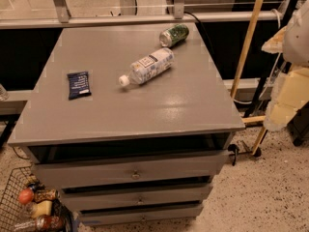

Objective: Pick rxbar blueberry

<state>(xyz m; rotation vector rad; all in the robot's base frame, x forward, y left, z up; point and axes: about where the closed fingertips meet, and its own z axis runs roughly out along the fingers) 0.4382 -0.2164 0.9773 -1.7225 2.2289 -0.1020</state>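
The rxbar blueberry (79, 84) is a small flat navy-blue wrapper with white text. It lies flat on the left part of the grey cabinet top (145, 110). My gripper (277, 117) shows as a pale cream shape at the right edge of the camera view, off the cabinet's right side and below the white arm housing (297, 37). It is far to the right of the bar and touches nothing on the top.
A clear water bottle (147, 66) with a white label lies on its side mid-top. A green can (174, 35) lies at the back. Drawers (135, 173) sit below the top. A wire basket (29, 207) with items stands bottom left. A wooden pole (247, 42) leans at the right.
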